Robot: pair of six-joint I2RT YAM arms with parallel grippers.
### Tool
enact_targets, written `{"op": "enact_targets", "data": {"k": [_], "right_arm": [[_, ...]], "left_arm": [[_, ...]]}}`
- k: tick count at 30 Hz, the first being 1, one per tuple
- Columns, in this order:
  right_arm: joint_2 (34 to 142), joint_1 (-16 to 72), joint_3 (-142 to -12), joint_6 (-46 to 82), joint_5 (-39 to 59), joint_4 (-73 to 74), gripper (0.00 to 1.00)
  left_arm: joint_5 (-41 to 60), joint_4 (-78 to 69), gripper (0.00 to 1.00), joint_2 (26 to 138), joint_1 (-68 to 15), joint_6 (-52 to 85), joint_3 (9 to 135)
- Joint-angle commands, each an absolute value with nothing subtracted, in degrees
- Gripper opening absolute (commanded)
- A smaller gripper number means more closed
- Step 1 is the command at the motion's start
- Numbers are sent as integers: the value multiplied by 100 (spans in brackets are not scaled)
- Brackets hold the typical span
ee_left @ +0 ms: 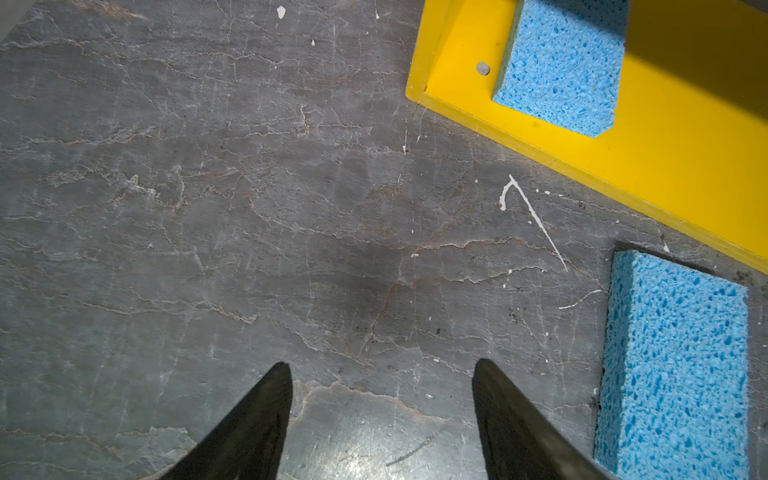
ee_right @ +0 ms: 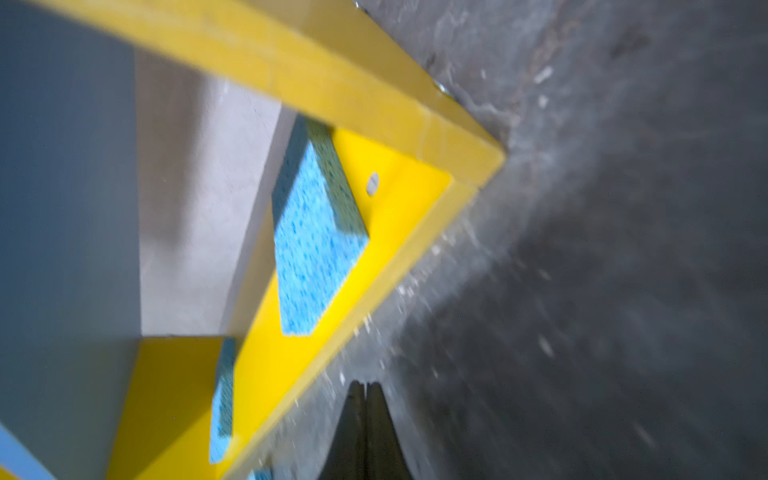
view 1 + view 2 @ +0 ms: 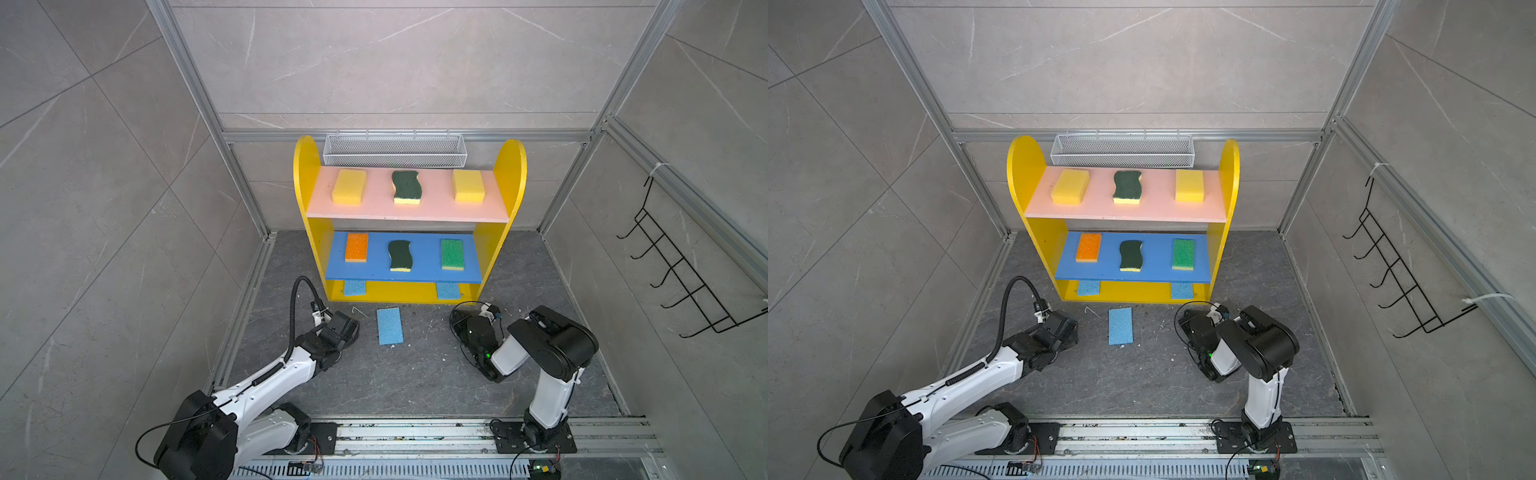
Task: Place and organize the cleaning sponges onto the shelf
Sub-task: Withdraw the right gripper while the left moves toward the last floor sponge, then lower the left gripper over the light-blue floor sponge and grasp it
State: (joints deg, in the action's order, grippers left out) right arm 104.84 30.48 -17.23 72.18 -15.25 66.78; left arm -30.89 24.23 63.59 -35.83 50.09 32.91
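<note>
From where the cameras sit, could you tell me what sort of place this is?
Likely a robot test cell mocked up as a utility corner: aluminium frame, tile-look wall panels, shelf of sponges.

2 yellow sponges (image 3: pixel 349 186), 2 dark-green (image 3: pixel 406 186), 3 blue (image 3: pixel 390 326), 1 orange (image 3: pixel 356 247), 1 green (image 3: pixel 452 254).

2 top cams overhead, facing down, wrist cams close, both see shelf base (image 1: pixel 665 166)

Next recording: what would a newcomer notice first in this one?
The yellow shelf at the back wall, with three sponges lined up on its pink upper board and three on its blue lower board. Then the lone light-blue sponge lying on the floor in front, with the open left gripper beside it.
</note>
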Motion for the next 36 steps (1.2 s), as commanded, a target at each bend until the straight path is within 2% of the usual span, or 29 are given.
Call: {"op": "enact_targets", "data": {"k": [1, 4, 8, 10, 11, 16, 23, 29, 36], "right_arm": [[9851, 3144, -1368, 6832, -1455, 5935, 0], [8870, 3153, -1052, 6576, -1391, 5084, 2], [7076, 3154, -946, 6194, -1363, 2862, 8], [6220, 3147, -1005, 5894, -1396, 1817, 18], [5812, 3150, -1039, 5775, -1438, 1319, 27], [4362, 3147, -1155, 5353, -1564, -303, 43], [4069, 3146, -1591, 5028, -1395, -1531, 50], [4025, 3146, -2078, 4595, -1342, -2223, 62], [3900, 3146, -2475, 4220, -1415, -2793, 71]], "left_arm": [[-3205, 2699, 73, 6179, -3714, 5019, 3453], [-3384, 2984, 75, 6114, -3910, 5001, 3566], [-3524, 3281, 77, 6063, -4218, 5051, 3686], [-3562, 3364, 80, 6066, -4378, 5079, 3738], [-3622, 3398, 99, 6077, -4492, 5090, 3769], [-3861, 3480, 100, 6217, -4939, 5243, 3954], [-3850, 2950, 100, 6863, -5371, 5339, 4127], [-3759, 2215, 100, 7684, -5672, 5468, 4367], [-3573, 1742, 100, 8671, -5857, 5575, 4888]]}}
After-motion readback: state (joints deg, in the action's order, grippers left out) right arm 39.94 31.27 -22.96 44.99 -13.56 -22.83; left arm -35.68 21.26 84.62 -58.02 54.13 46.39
